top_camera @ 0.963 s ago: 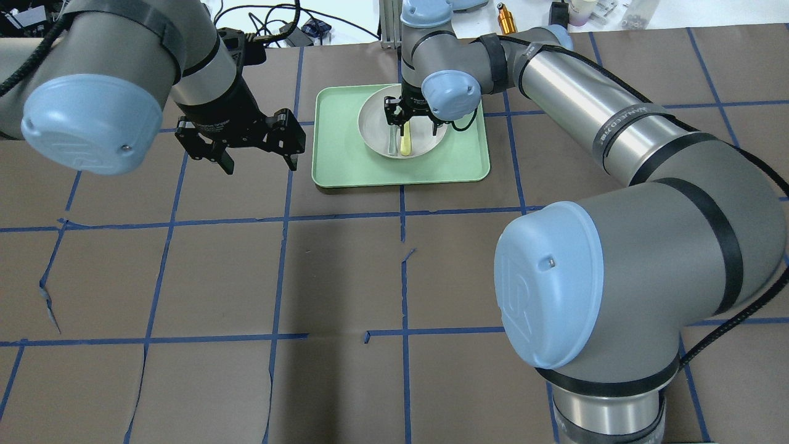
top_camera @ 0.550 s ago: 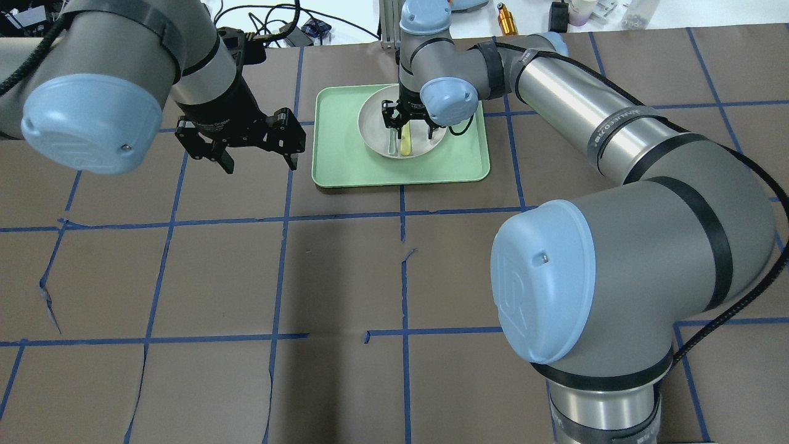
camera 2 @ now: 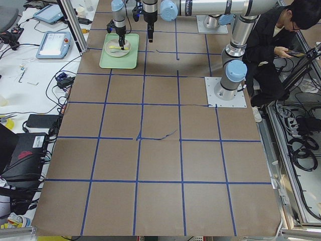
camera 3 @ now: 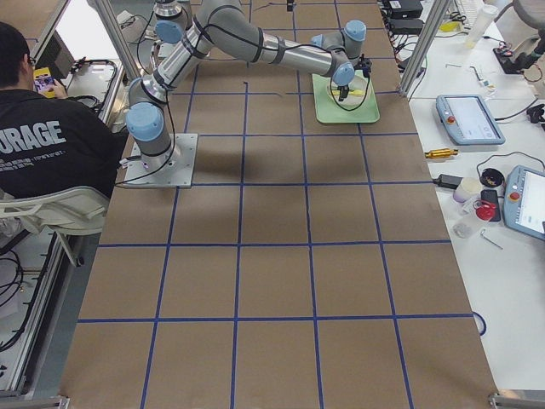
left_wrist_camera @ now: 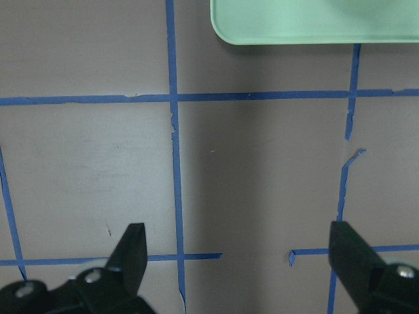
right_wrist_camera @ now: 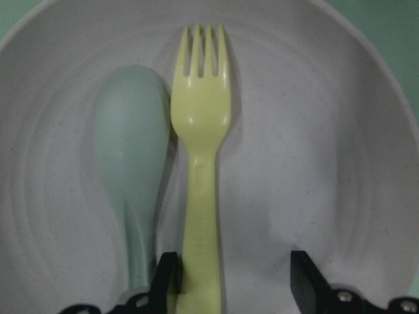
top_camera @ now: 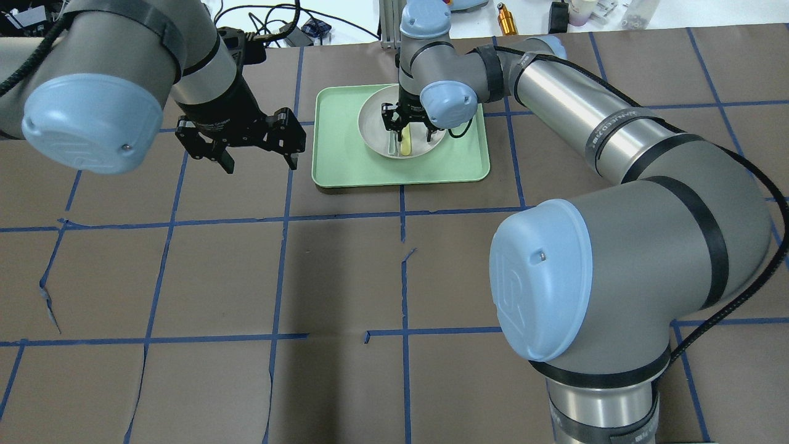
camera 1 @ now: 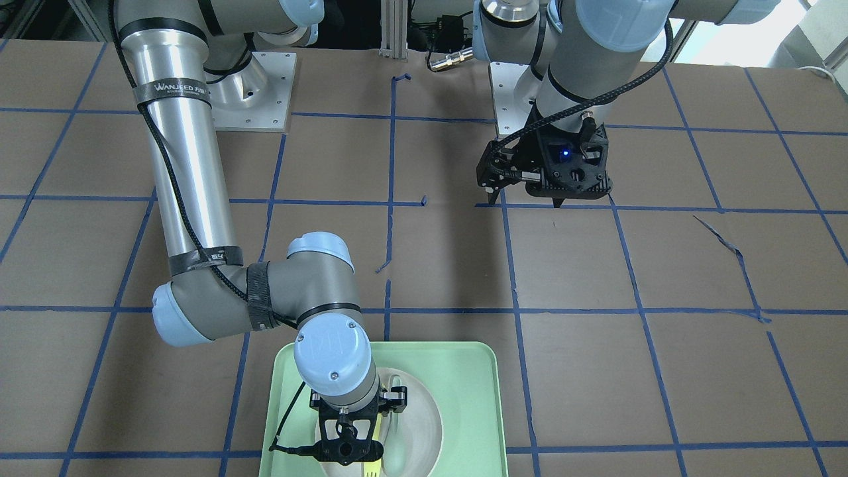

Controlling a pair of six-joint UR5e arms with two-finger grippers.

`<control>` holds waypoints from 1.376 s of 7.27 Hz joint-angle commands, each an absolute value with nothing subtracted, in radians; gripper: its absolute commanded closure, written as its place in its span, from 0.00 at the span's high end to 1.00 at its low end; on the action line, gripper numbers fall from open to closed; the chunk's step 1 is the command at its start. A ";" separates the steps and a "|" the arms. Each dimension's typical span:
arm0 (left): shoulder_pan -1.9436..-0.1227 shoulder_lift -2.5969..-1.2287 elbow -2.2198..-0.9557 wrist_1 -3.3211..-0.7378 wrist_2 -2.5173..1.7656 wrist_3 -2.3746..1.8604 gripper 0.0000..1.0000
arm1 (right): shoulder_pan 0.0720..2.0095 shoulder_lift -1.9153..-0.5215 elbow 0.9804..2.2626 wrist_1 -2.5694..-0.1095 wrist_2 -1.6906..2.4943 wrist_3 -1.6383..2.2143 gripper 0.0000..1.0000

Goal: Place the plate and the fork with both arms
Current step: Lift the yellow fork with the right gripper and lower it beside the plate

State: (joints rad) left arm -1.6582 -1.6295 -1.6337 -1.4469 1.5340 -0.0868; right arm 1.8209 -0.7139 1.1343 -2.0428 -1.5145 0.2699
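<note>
The off-white plate (top_camera: 374, 126) sits in the mint-green tray (top_camera: 339, 157). The pale-yellow fork (top_camera: 406, 145) lies in the plate beside a grey-green spoon (top_camera: 392, 145). My right gripper (top_camera: 408, 128) is low over the plate and closing. In the right wrist view the fork (right_wrist_camera: 201, 131) has its handle between my fingers (right_wrist_camera: 304, 281), close to one of them, and the spoon (right_wrist_camera: 127, 144) lies just outside. My left gripper (top_camera: 260, 166) is open and empty above the table, left of the tray. The left wrist view shows only the tray's corner (left_wrist_camera: 314, 19).
The table is brown paper with a blue tape grid. Small bottles and cables lie along the far edge (top_camera: 506, 18). A person sits beside the robot base (camera 2: 281, 45). Tablets and tools lie on side benches (camera 3: 464, 119).
My right arm has shifted slightly left and its gripper has settled a little lower over the fork in the plate. The left arm has not moved.
</note>
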 commanded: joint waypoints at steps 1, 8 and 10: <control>-1.658 -1.631 -1.634 -1.447 1.534 -0.087 1.00 | 1.821 -0.713 1.135 -2.043 -1.520 0.270 0.42; -1.658 -1.631 -1.632 -1.442 1.534 -0.083 1.00 | 1.809 -0.808 1.161 -2.031 -1.558 0.203 0.19; -1.657 -1.634 -1.629 -1.433 1.534 -0.083 1.00 | 1.737 -0.822 1.164 -2.026 -1.597 0.141 0.19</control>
